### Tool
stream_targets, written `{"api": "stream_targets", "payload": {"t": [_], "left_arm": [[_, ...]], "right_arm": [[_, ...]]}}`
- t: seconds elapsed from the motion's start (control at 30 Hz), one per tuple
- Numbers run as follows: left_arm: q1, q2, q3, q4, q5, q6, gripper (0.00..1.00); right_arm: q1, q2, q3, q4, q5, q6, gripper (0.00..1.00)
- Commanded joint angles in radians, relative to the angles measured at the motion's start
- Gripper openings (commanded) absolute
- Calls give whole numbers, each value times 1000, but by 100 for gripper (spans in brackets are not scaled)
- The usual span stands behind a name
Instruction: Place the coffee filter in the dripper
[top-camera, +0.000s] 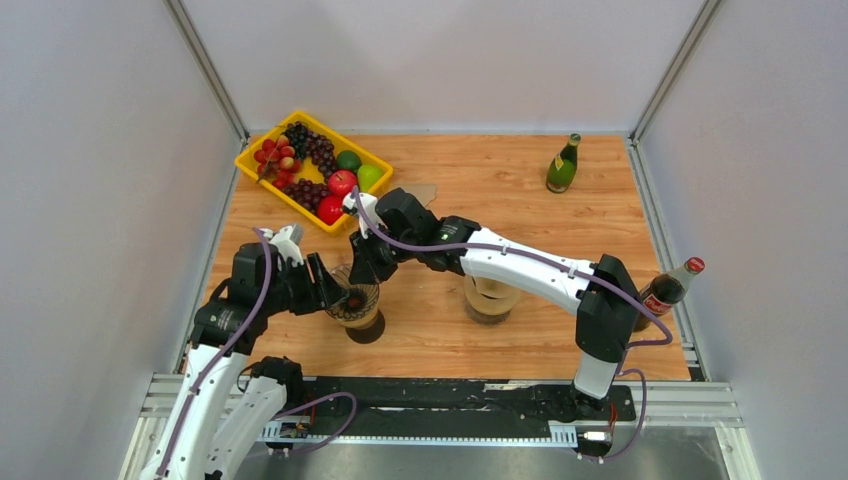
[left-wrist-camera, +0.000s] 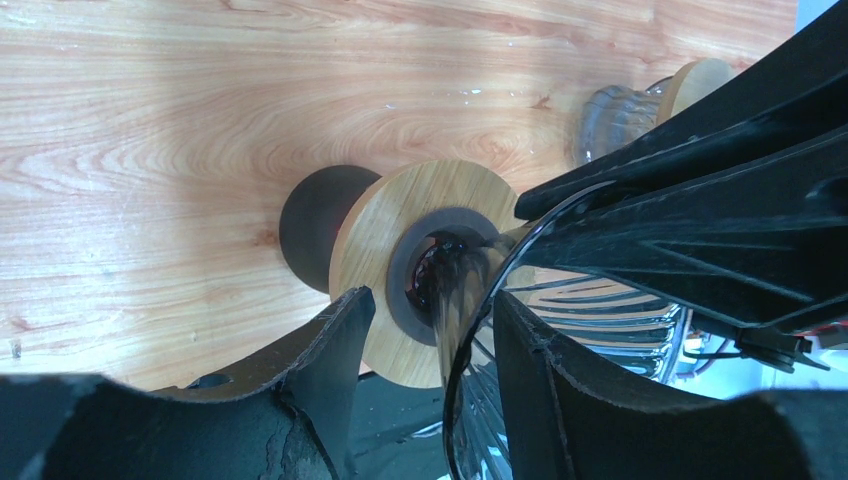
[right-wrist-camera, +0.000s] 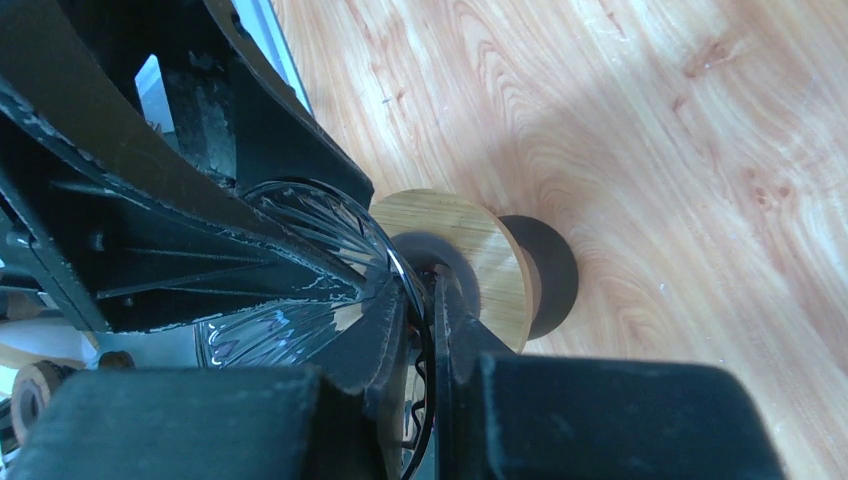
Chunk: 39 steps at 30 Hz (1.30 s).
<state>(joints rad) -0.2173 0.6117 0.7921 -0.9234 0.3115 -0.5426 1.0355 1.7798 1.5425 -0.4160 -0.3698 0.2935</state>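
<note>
We log one dripper (right-wrist-camera: 455, 235), right pincer (right-wrist-camera: 432, 290) clamped on its rim. Left pincer (left-wrist-camera: 435, 310) straddles it; grip: we cannot tell.

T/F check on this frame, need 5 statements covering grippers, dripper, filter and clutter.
1. The right gripper is shut on the dripper rim. True.
2. The left gripper is shut tight, well away from the dripper. False: its jaws stand open, one on each side of the dripper's glass rim.
3. The green bottle lies on its side. False: it stands upright at the far right.
4. The yellow tray at the far left holds fruit. True.
5. A paper filter already lines the dripper. False: both wrist views show bare ribbed glass, with no paper in it.
</note>
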Motion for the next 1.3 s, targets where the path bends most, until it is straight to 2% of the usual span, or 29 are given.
{"api": "stream_targets", "payload": {"t": [0.0, 0.33, 0.6, 0.7, 0.77, 0.9, 1.27], "left_arm": [[2, -1, 45, -30, -12, 24, 57], [1, 17, -12, -4, -54, 8, 44], [1, 82, -75, 127, -88, -41, 31], [1, 109, -78, 192, -99, -57, 28], [1, 121, -71, 217, -114, -67, 27], [1, 161, -29, 180, -187, -63, 24], [1, 297, -23, 21, -290, -66, 10]], "right_arm": [[8, -18, -2, -5, -13, 3, 0], [6, 28, -22, -9, 154, 1, 0], [-46, 17, -33, -13, 279, 4, 0], [-60, 15, -35, -20, 358, -3, 0], [-72, 20, -28, -25, 345, -6, 0], [-83, 46, -19, -39, 293, -3, 0], [-118, 138, -79, -157, 317, 52, 0]]}}
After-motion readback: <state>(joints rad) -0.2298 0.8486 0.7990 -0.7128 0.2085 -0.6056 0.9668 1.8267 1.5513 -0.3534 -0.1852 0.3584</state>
